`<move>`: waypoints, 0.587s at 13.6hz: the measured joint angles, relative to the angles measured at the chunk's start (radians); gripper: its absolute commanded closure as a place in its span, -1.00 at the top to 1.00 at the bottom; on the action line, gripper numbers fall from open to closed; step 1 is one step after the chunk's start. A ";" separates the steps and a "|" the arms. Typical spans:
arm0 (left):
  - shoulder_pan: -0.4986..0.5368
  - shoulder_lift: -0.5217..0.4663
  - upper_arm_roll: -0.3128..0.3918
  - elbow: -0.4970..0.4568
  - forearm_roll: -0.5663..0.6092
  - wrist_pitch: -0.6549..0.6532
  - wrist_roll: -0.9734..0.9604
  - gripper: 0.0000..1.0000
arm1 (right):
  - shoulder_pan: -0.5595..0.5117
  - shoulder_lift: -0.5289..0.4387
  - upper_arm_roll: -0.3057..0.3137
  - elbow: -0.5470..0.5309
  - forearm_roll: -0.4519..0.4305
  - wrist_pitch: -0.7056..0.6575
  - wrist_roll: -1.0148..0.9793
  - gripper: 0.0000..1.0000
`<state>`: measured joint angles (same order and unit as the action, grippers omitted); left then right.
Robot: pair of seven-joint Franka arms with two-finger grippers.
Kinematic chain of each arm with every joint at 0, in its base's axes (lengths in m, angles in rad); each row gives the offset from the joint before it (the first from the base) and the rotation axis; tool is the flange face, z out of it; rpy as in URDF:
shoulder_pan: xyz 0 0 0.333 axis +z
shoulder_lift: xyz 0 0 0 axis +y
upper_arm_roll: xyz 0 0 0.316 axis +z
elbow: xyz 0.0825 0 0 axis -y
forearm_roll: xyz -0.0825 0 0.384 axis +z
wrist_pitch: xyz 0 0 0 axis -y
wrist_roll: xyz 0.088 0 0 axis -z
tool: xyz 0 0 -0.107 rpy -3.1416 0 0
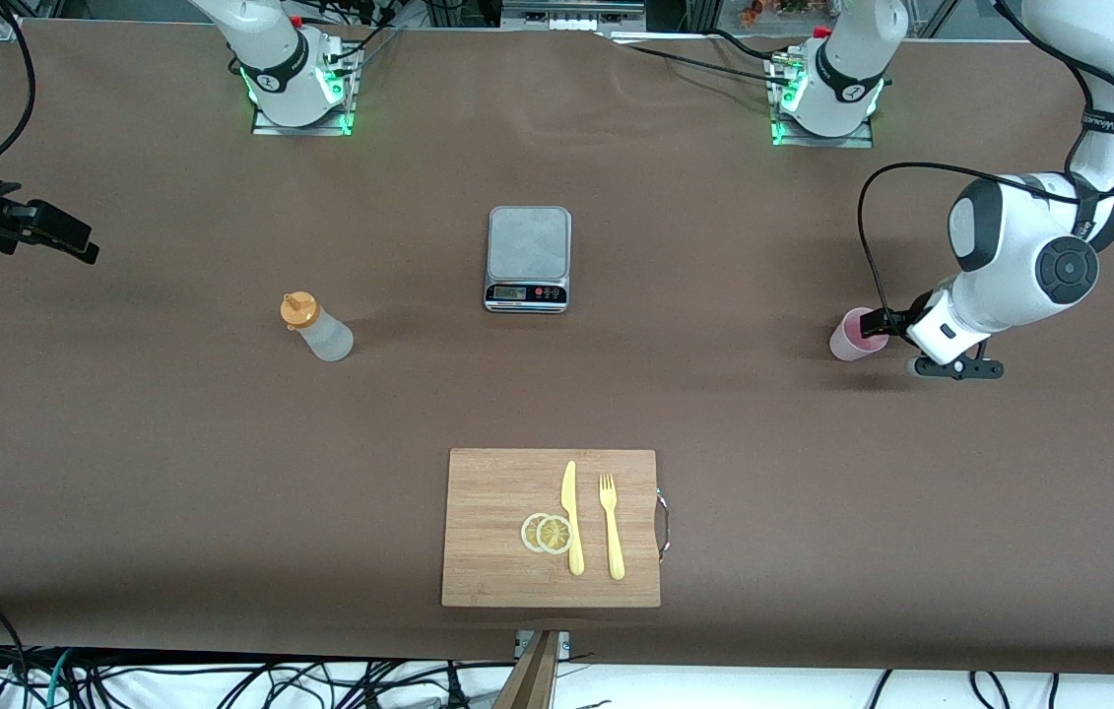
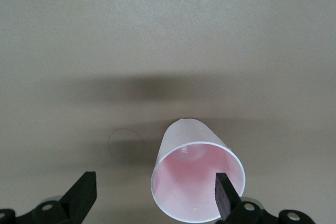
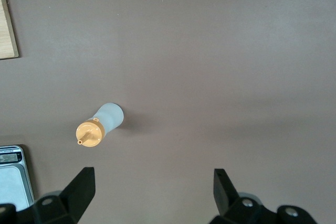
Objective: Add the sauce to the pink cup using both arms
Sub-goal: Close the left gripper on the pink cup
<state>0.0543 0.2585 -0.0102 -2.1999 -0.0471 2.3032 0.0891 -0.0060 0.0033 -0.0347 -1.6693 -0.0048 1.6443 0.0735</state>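
The sauce bottle [image 1: 317,329], whitish with an orange nozzle cap, stands on the table toward the right arm's end; it also shows in the right wrist view [image 3: 100,127]. My right gripper [image 1: 64,236] is open and empty, up in the air at that end of the table, well apart from the bottle [image 3: 152,192]. The pink cup [image 1: 855,335] stands upright toward the left arm's end. My left gripper [image 1: 889,323] is open right at the cup. In the left wrist view [image 2: 155,195] one finger [image 2: 226,200] overlaps the cup's [image 2: 197,182] mouth. The cup looks empty.
A kitchen scale [image 1: 528,258] sits mid-table, its corner in the right wrist view [image 3: 13,177]. A wooden cutting board [image 1: 497,483] with lemon slices [image 1: 547,533], a yellow knife [image 1: 571,517] and fork [image 1: 611,527] lies nearer the front camera.
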 measured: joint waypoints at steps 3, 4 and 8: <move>0.000 0.000 0.004 -0.035 0.000 0.056 0.001 0.97 | 0.000 0.000 0.000 0.000 0.000 0.000 0.000 1.00; 0.000 0.000 0.004 -0.043 0.000 0.068 0.002 0.97 | 0.000 0.000 0.000 0.000 0.000 -0.001 0.000 1.00; 0.000 0.000 0.006 -0.058 0.000 0.085 0.003 0.62 | 0.000 0.000 0.000 0.000 0.000 -0.001 0.000 1.00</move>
<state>0.0543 0.2589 -0.0045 -2.2577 -0.0470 2.3881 0.0917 -0.0060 0.0033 -0.0347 -1.6693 -0.0048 1.6437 0.0735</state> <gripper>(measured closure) 0.044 0.000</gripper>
